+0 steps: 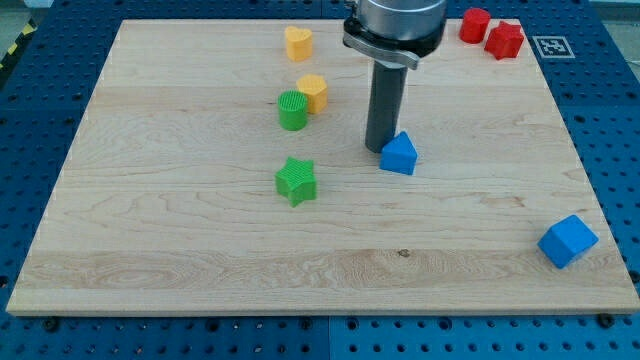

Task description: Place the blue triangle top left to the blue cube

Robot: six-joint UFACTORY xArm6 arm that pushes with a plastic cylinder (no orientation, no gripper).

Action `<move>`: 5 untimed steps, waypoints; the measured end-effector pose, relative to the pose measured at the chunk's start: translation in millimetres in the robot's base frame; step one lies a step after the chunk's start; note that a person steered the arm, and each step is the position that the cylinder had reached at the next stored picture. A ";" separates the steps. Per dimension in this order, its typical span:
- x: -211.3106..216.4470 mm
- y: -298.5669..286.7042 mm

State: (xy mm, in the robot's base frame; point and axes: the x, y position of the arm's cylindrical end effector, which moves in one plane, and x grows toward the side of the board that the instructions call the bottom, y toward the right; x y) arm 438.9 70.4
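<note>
arm (395, 25) cut off by view's top; blue triangle (400, 154) partly in front of rod.

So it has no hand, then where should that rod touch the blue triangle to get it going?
No gripping; my tip can only push. It sits at the blue triangle's left face. The blue cube lies lower right, so pushing on that upper-left side looks best.

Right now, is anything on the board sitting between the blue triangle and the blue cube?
Nothing visible. My tip sits against the blue triangle on its left, and the bare wood runs clear to the blue cube at the view's lower right.
</note>
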 end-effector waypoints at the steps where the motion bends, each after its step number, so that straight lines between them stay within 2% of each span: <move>1: 19.2 20.6; 5: 61.5 111.4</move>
